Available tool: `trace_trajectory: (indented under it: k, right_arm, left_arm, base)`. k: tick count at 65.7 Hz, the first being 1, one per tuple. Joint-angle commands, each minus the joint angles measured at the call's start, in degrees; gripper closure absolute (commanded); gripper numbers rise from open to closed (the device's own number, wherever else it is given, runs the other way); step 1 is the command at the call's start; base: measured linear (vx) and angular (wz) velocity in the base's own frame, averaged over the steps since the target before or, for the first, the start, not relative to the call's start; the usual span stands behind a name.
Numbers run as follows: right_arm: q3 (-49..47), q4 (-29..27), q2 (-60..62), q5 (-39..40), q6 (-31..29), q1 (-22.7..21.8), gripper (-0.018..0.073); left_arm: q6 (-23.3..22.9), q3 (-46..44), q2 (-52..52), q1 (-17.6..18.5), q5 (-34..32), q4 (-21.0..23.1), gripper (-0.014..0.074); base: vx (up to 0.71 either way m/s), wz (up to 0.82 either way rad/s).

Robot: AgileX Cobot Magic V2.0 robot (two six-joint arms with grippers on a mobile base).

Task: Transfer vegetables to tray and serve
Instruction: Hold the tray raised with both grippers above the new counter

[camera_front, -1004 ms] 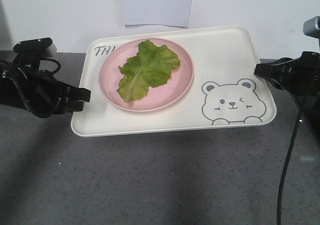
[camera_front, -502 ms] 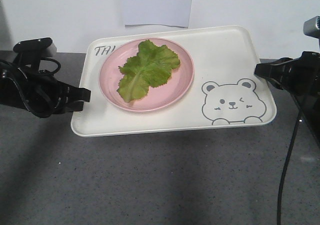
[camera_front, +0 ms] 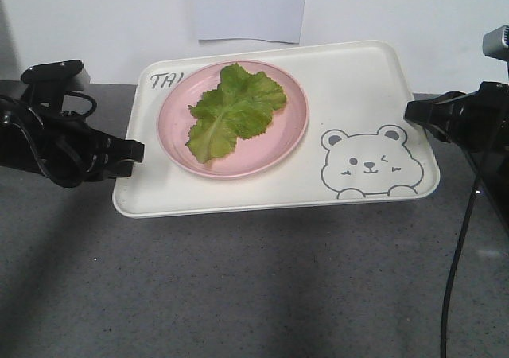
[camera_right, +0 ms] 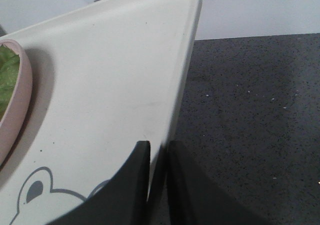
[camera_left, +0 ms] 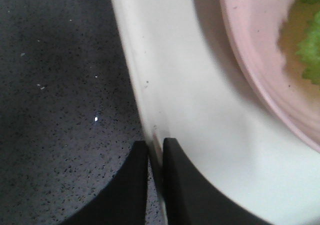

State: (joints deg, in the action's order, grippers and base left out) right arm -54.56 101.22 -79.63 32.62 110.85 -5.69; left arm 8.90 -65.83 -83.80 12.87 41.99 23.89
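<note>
The cream-white tray (camera_front: 358, 95) with a grey bear drawing is held above the dark counter, casting a shadow below. On it sits a round pink plate (camera_front: 278, 147) carrying the vegetables, one ruffled green lettuce leaf (camera_front: 235, 107). My left gripper (camera_front: 137, 153) is shut on the tray's left rim (camera_left: 145, 85), one finger above and one below. At the opposite side my right gripper (camera_front: 412, 111) is shut on the tray's right rim (camera_right: 187, 60). Both wrist views show the rim pinched between the black fingers (camera_left: 177, 185) (camera_right: 132, 185).
A grey speckled counter (camera_front: 238, 286) lies beneath the tray. A white wall with a pale sheet of paper (camera_front: 248, 8) stands right behind. A black cable (camera_front: 457, 254) hangs from the right arm down the right side.
</note>
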Motion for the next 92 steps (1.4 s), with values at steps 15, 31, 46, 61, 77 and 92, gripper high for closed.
trace_trajectory:
  k: [15,31,46,61,77,92]
  right_arm:
    - [-1.69,-0.99,2.17,4.02,-0.23,0.42,0.0482]
    - [-1.69,-0.99,2.17,4.02,-0.23,0.42,0.0482]
    - [-1.69,-0.99,2.17,3.92,-0.23,0.42,0.0482]
    - [-1.69,-0.99,2.17,3.92,-0.23,0.42,0.0482]
    - [-1.69,-0.99,2.17,3.93,-0.19,0.42,0.0482]
    - [-1.69,-1.06,2.17,3.99,-0.19,0.42,0.0482]
  left_arm:
    - [2.24,-1.80,2.58,1.23,-1.93,4.49,0.0602]
    - [2.24,-1.80,2.58,1.23,-1.93,4.49,0.0602]
    - [2.24,-1.80,2.58,1.23,-1.93,4.49,0.0602]
    - [2.24,-1.80,2.58,1.23,-1.98,4.49,0.0602]
    - [2.24,-1.80,2.58,1.23,-1.98,4.49,0.0602]
    - [2.24,-1.80,2.58,1.23,-1.98,4.49,0.0602]
  base:
    - [0.00,0.00]
    - [0.00,0.00]
    - [0.00,0.00]
    - [0.00,0.00]
    - [0.00,0.00]
    - [0.00,0.00]
